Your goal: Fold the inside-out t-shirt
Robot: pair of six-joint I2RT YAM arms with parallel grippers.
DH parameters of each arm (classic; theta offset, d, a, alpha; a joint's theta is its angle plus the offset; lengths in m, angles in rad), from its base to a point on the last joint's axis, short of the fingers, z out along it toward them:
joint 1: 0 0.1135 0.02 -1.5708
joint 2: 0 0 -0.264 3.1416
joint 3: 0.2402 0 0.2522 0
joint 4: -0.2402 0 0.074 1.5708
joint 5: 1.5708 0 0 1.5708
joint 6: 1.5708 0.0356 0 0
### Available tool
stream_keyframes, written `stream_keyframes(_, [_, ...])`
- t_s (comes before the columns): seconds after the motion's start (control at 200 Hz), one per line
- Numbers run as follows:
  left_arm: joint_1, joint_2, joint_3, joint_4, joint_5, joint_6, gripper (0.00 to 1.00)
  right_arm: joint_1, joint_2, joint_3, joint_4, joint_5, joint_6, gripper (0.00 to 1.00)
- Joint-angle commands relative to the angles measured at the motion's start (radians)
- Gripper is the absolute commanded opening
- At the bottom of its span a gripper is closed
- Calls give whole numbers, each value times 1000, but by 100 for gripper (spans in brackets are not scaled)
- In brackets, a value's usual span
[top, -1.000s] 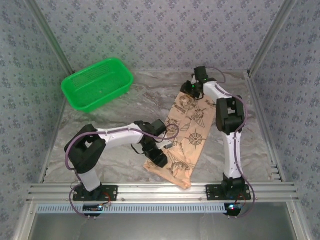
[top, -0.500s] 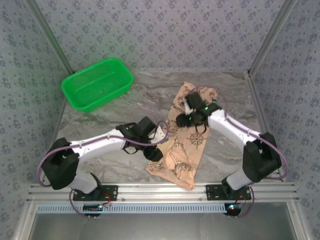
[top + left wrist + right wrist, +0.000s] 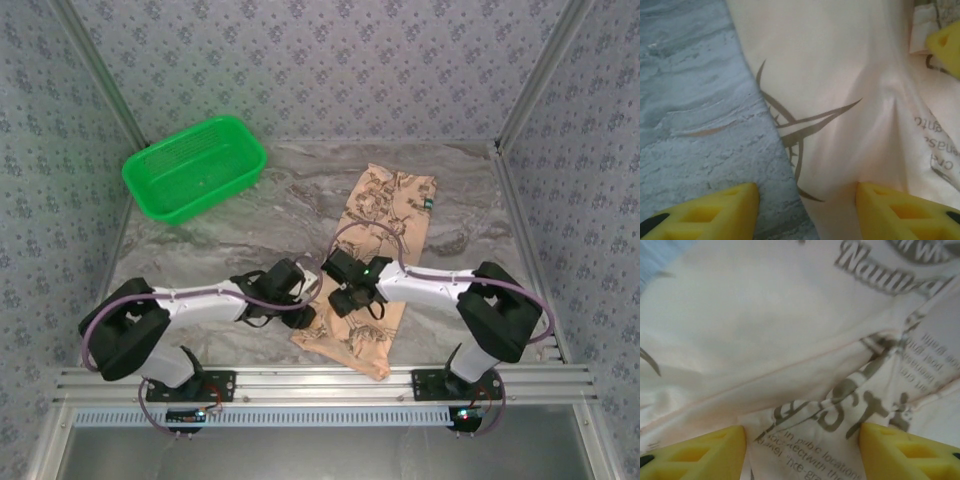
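On the table (image 3: 270,210), the t-shirt (image 3: 390,200) lies outside the green basket (image 3: 195,165).

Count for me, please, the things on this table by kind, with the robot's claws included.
t-shirt: 1
green basket: 1
claw: 2, the left claw and the right claw
Total: 4
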Motion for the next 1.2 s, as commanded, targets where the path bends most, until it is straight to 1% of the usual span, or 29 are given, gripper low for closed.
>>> stream_keyframes(0.0, [-4, -16, -62, -15, -43, -52, 55, 30, 28, -29, 47, 125, 102, 63])
stream_keyframes(0.1, [-6, -29, -91, 11, -23, -59, 54, 31, 35, -33, -51, 307, 208, 61])
stream_keyframes(0.16, [-8, -31, -107, 27, -5, -59, 55, 9, 9, -37, -108, 380, 270, 60])
stream_keyframes(0.195, [-13, -29, -113, 33, 10, -52, 55, -8, -18, -41, -147, 407, 297, 60])
stream_keyframes(0.255, [-31, -29, -113, 36, 34, -26, 55, -41, -75, -55, -161, 411, 319, 61])
stream_keyframes(0.31, [-51, -32, -111, 39, 37, -10, 54, -78, -126, -70, -152, 376, 319, 61])
stream_keyframes(0.37, [-64, -39, -115, 60, 65, 18, 55, -114, -170, -94, -152, 351, 345, 61])
stream_keyframes(0.43, [-68, -49, -112, 63, 77, 44, 55, -165, -208, -133, -122, 284, 342, 61])
stream_keyframes(0.495, [-69, -88, -89, 27, 77, 118, 55, -220, -239, -173, -62, 211, 327, 61])
stream_keyframes(0.55, [-69, -144, -66, 13, 78, 195, 55, -268, -258, -193, -77, 205, 356, 61])
stream_keyframes(0.625, [-69, -198, -39, 45, 89, 292, 57, -393, -252, -211, -112, 179, 416, 61])
stream_keyframes(0.665, [-68, -207, -32, 87, 69, 309, 59, -468, -246, -215, -146, 147, 455, 61])
stream_keyframes(0.695, [-65, -203, -25, 113, 53, 308, 60, -511, -248, -218, -140, 113, 461, 61])
stream_keyframes(0.76, [-63, -171, 13, 127, 40, 299, 60, -559, -267, -210, -131, 61, 452, 62])
stream_keyframes(0.84, [-65, -114, 82, 84, 35, 255, 60, -568, -322, -191, -149, 24, 434, 62])
stream_keyframes(0.905, [-69, -72, 122, 61, 44, 231, 60, -583, -363, -168, -197, -13, 434, 62])
stream_keyframes(0.959, [-70, -39, 143, 59, 34, 209, 60, -608, -379, -162, -186, -94, 396, 62])
stream_keyframes(1.014, [-72, -1, 158, 76, 52, 215, 60, -643, -371, -167, -108, -216, 315, 62])
stream_keyframes(1.029, [-74, 11, 162, 82, 59, 219, 61, -653, -364, -167, -80, -251, 272, 62])
stream_keyframes(1.054, [-77, 31, 170, 96, 70, 235, 60, -670, -349, -161, -52, -283, 241, 62])
stream_keyframes(1.094, [-86, 71, 178, 121, 76, 262, 61, -694, -310, -139, -21, -291, 207, 62])
stream_keyframes(1.139, [-100, 123, 182, 164, 69, 299, 60, -727, -250, -102, 23, -251, 178, 62])
stream_keyframes(1.194, [-116, 187, 188, 218, 97, 349, 60, -774, -169, -53, 84, -217, 144, 62])
